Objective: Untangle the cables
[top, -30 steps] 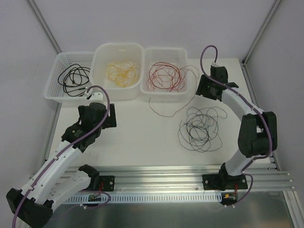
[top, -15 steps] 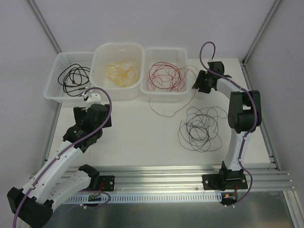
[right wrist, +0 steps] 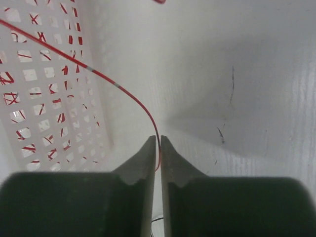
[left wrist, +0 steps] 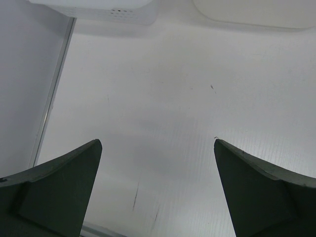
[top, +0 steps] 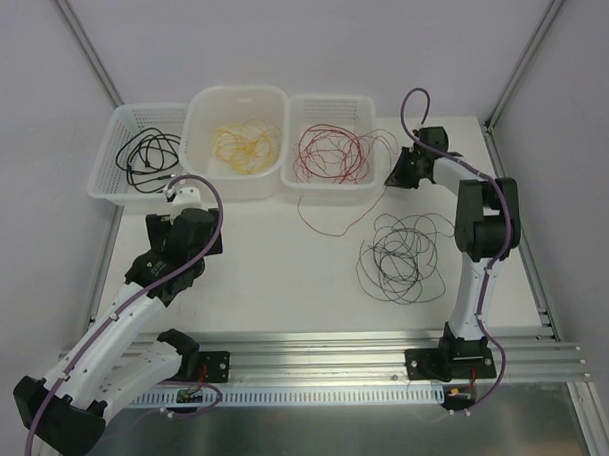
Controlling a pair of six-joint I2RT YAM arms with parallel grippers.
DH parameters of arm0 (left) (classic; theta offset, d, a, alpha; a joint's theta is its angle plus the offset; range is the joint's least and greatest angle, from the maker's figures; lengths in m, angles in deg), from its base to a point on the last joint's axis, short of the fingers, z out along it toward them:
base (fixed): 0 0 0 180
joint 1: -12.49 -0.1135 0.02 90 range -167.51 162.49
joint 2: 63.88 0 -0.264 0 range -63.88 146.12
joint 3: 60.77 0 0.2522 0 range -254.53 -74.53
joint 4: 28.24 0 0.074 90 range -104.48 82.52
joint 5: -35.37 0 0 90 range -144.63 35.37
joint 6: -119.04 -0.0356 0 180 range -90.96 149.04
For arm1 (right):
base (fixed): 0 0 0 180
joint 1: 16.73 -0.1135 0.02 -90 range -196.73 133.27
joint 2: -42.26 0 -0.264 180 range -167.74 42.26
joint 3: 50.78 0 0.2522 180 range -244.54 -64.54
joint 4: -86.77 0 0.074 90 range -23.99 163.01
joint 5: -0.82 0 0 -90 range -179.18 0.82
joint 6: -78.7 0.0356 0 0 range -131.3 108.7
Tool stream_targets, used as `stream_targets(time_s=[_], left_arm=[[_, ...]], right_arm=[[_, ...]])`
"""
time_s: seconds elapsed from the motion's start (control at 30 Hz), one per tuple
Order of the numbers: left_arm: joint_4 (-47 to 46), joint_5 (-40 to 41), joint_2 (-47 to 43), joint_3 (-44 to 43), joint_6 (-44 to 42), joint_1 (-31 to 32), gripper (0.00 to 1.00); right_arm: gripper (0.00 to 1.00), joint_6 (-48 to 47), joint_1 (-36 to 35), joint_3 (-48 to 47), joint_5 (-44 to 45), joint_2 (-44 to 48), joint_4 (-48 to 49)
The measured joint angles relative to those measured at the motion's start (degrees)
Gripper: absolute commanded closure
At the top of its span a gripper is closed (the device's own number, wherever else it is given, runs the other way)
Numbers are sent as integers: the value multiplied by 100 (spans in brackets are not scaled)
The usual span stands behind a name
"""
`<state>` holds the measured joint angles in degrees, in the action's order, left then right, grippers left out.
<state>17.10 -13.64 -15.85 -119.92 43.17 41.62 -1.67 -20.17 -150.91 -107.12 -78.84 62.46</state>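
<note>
The right tool [right wrist: 159, 143] is pinching a thin red cable [right wrist: 114, 85] just outside the basket [right wrist: 44, 103] wall, and the strand runs off toward ten o'clock in the wrist view, back into that basket. The left tool [left wrist: 158, 148] hangs spread wide over the tabletop [left wrist: 163, 89], well apart at nine o'clock overhead, so the right arm is nearer.

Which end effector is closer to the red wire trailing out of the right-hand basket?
Right. The right end effector is pinched on that red wire just beside the basket; the left end effector hangs open over bare table, far off to the left.
</note>
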Motion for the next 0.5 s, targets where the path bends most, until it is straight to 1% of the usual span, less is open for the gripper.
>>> stream_targets(time_s=[0.1, 0.2, 0.33, 0.5], left_arm=[[0, 0, -2, 0, -2, 0, 1], [0, 0, -28, 2, -2, 0, 1], [0, 0, -149, 2, 0, 0, 1], [-2, -2, -280, 2, 0, 0, 1]], right_arm=[[99, -59, 0, 103, -151, 24, 22], [99, -140, -2, 315, -208, 175, -79], [99, -284, 0, 557, -203, 721, -352], [99, -398, -2, 522, -212, 1596, -577]])
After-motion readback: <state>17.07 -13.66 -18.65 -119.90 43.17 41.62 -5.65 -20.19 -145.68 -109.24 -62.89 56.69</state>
